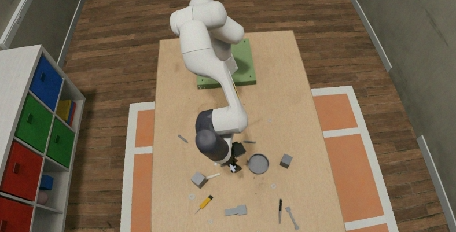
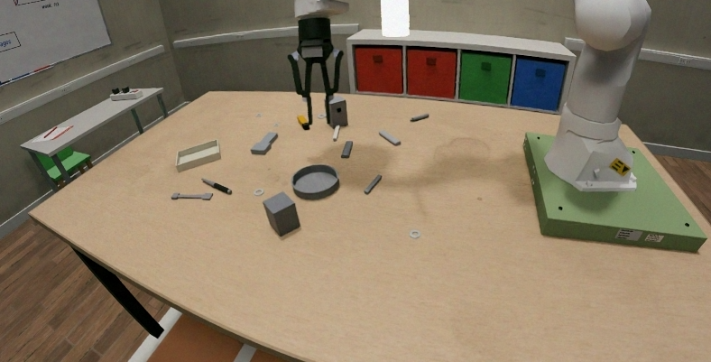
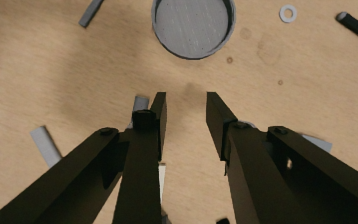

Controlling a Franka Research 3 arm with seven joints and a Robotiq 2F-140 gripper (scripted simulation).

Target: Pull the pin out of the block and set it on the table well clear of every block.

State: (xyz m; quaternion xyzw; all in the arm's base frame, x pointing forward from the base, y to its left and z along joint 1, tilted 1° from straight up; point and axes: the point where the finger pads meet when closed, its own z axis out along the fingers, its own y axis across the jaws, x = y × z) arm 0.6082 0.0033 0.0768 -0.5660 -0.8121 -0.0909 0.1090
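Note:
The pin's grey block (image 2: 337, 110) stands upright at the far side of the table, its dark hole facing the exterior view; it also shows in the top view (image 1: 199, 179). The cream pin (image 2: 336, 132) lies flat on the table just in front of that block, and from above (image 1: 213, 176) its end is close to the block. A bit of the pin shows in the wrist view (image 3: 162, 175). My gripper (image 2: 318, 110) hangs just left of the block, pointing down above the table. Its fingers stand a little apart with nothing between them.
A grey round dish (image 2: 315, 181) lies in mid-table and a second grey block (image 2: 281, 213) nearer the front. A cream tray (image 2: 197, 154), a pen (image 2: 216, 186), a yellow cutter (image 2: 302, 121), grey bars and washers lie scattered. The arm's green base (image 2: 612, 195) is at the right.

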